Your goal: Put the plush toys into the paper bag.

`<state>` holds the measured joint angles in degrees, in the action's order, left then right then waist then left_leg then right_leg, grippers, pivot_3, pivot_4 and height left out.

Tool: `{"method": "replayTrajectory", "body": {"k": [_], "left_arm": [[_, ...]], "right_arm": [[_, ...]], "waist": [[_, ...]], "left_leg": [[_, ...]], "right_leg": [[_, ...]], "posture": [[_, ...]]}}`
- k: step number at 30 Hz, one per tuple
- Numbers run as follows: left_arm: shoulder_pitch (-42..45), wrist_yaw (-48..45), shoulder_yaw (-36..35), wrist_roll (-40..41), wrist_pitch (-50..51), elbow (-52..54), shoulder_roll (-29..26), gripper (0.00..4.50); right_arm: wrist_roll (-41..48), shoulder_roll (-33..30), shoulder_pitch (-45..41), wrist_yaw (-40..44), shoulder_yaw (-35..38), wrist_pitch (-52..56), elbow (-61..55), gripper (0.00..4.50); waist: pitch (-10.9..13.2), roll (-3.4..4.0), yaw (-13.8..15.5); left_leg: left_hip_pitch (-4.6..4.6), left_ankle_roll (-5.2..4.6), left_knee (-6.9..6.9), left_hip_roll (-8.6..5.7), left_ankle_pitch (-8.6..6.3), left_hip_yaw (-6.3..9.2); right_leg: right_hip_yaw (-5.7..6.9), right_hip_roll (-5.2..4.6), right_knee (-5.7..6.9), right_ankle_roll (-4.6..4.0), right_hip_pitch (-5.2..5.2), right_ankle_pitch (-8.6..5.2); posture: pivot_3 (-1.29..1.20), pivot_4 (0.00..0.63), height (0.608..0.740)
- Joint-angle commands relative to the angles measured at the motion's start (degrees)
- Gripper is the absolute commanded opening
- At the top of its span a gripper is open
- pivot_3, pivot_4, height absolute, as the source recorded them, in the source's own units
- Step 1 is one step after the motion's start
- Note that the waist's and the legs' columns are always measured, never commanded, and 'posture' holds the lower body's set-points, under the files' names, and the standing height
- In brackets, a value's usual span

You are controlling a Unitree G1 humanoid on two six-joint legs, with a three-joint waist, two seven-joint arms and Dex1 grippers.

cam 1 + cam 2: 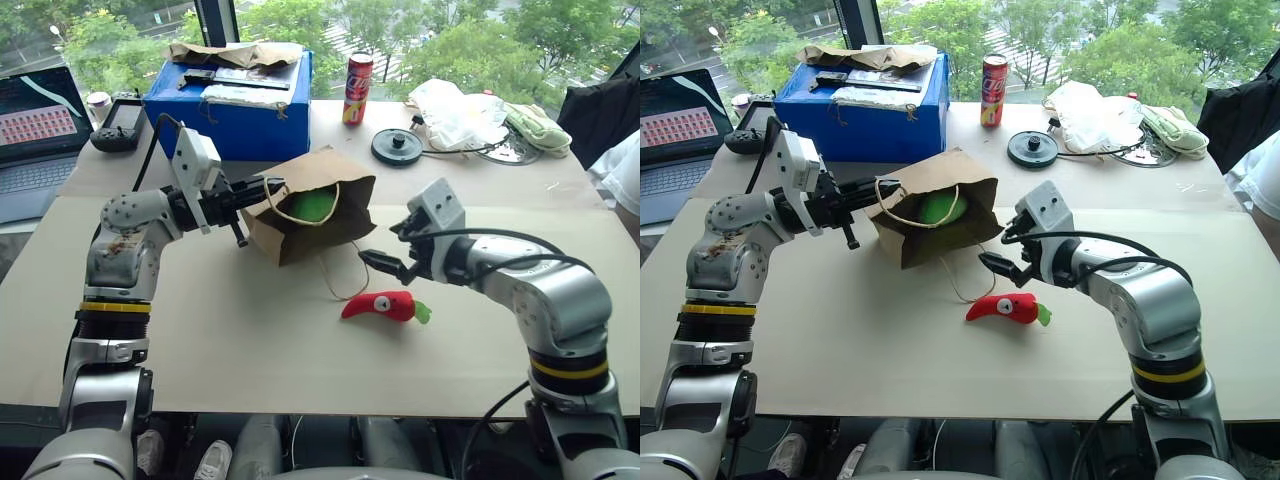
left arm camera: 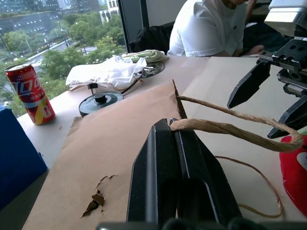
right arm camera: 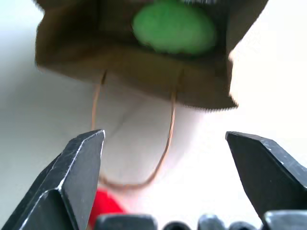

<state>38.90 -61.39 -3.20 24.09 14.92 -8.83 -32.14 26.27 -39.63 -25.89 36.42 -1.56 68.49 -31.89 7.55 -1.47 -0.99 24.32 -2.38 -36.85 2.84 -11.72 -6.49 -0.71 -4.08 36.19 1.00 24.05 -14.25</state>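
The brown paper bag (image 1: 322, 172) lies on its side in the middle of the table, its mouth facing me. A light-green plush toy (image 1: 313, 206) rests inside it, also seen as the green plush (image 3: 173, 28) in the right wrist view. My left gripper (image 1: 266, 188) reaches level to the bag's left rim and is shut on a cord handle (image 2: 230, 129). The red chili plush toy (image 1: 380, 305) lies on the table in front of the bag. My right gripper (image 1: 385, 264) hovers open just above and behind the chili, with nothing between its fingers.
A blue box (image 1: 230, 105) with crumpled paper on top stands behind the bag, with a red can (image 1: 357, 88) and a black disc (image 1: 397, 147) to its right. A white plastic bag (image 1: 455, 110) lies at the back right, a laptop (image 1: 35, 130) at the far left. A person (image 2: 211, 28) sits at the right edge.
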Motion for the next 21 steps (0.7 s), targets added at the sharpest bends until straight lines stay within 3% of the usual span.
{"method": "replayTrajectory", "body": {"k": [1, 6, 15, 18, 21], "left_arm": [[0.9, 0.0, -0.5, 0.2, -0.9, 1.4, -0.2, 0.0], [0.9, 0.1, -0.4, 0.2, -0.9, 1.4, -0.1, 0.0], [0.8, 0.2, -0.4, 0.1, -0.7, 1.6, -0.1, 0.0], [0.7, 0.2, -0.6, 0.2, -0.6, 1.7, -0.4, 0.0], [0.6, 0.2, -0.6, 0.3, -0.6, 1.9, -0.6, 0.0]], "right_arm": [[-1.0, -11.3, 7.1, 7.0, -1.6, -5.8, -4.7, 4.48], [-5.2, -15.9, 10.6, 7.8, -6.9, -11.5, -2.0, 4.48], [-8.2, -10.7, 7.8, 4.7, -10.7, -12.5, 2.2, 4.48], [-8.6, -9.9, 7.7, 4.2, -11.0, -12.2, 2.5, 3.8], [-8.8, -9.6, 7.7, 4.0, -11.0, -12.1, 2.5, 2.81]], "waist": [[0.0, 0.04, 0.2], [0.0, 0.0, 0.0], [0.0, -0.01, 0.4], [0.0, -0.01, 0.5], [0.0, -0.01, 0.6]], "left_leg": [[0.01, 0.0, 0.0, -0.01, 0.0, 0.01], [-0.09, 0.0, -0.04, -0.02, 0.0, -0.01], [-0.03, 0.0, -0.07, -0.02, 0.0, 0.01], [-0.03, 0.0, -0.07, -0.02, 0.0, 0.01], [-0.03, 0.0, -0.07, -0.03, 0.0, 0.01]], "right_leg": [[-0.02, 0.0, 0.01, -0.01, 0.01, 0.01], [-0.13, 0.01, 0.01, 0.01, -0.06, -0.01], [-0.12, 0.04, 0.0, 0.02, -0.04, -0.01], [-0.1, 0.02, -0.01, 0.02, -0.05, -0.01], [-0.1, 0.02, -0.01, 0.02, -0.05, -0.01]], "posture": [[0.0, 0.15, 0.739], [0.0, 0.15, 0.739], [0.0, 0.15, 0.739], [0.0, 0.15, 0.739], [0.0, 0.15, 0.739]]}}
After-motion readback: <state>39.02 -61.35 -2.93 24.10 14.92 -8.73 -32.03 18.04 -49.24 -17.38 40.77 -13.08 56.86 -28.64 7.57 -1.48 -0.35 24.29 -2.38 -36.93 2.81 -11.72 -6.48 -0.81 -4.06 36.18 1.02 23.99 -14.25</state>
